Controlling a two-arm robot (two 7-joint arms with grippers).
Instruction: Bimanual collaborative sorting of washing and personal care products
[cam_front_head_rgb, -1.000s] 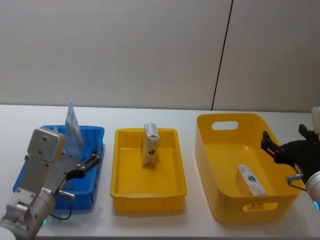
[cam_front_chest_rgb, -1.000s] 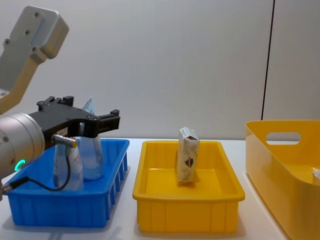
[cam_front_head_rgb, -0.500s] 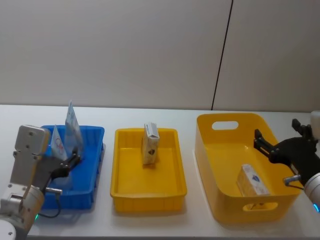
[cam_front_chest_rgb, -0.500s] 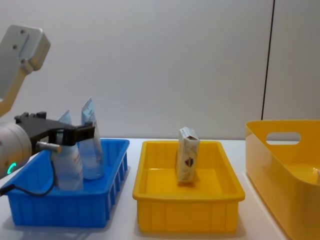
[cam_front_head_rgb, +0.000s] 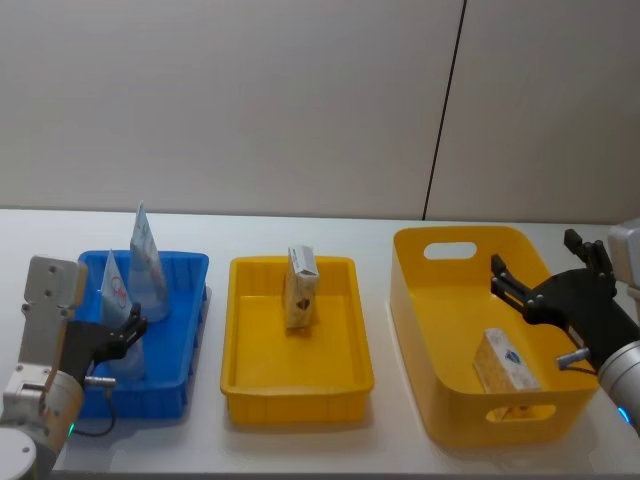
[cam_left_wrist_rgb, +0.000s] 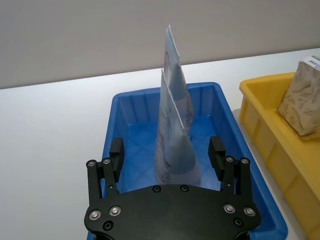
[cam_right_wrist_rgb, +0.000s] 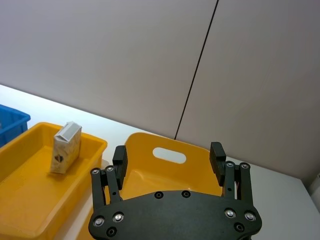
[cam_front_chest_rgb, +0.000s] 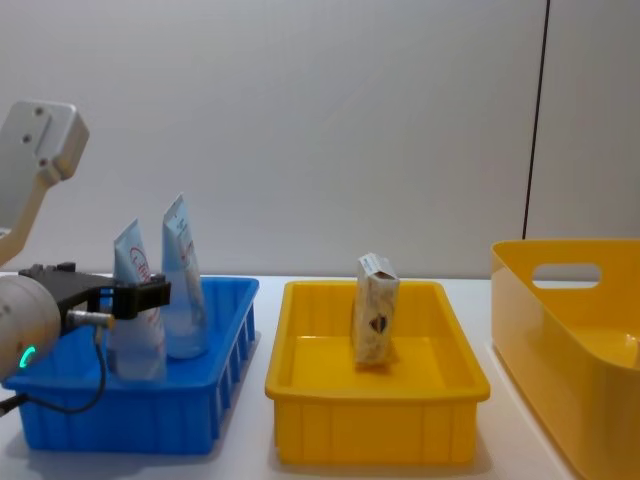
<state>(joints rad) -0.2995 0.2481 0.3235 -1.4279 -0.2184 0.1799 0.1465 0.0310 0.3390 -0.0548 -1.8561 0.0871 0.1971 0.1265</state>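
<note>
Your left claw (cam_left_wrist_rgb: 166, 147) is spread wide at the near left of the blue bin (cam_front_chest_rgb: 150, 415), in line with the nearer tube (cam_front_head_rgb: 115, 290). The farther tube (cam_front_head_rgb: 146, 262) stands just behind it. One beige pack (cam_front_head_rgb: 300, 287) stands in the middle yellow tray (cam_front_head_rgb: 300, 400). Another pack (cam_front_head_rgb: 503, 362) lies in the deep yellow bin (cam_front_head_rgb: 430, 380). Your right claw (cam_right_wrist_rgb: 168, 151) hovers wide open over that bin's right side.

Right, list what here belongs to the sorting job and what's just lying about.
Belongs to the job:
- nearer squeeze tube, standing in the blue bin
- farther squeeze tube, same bin
- standing beige pack
- lying beige pack

Just containers and surroundings:
- blue bin
- yellow tray
- yellow handled tub
- white table
</note>
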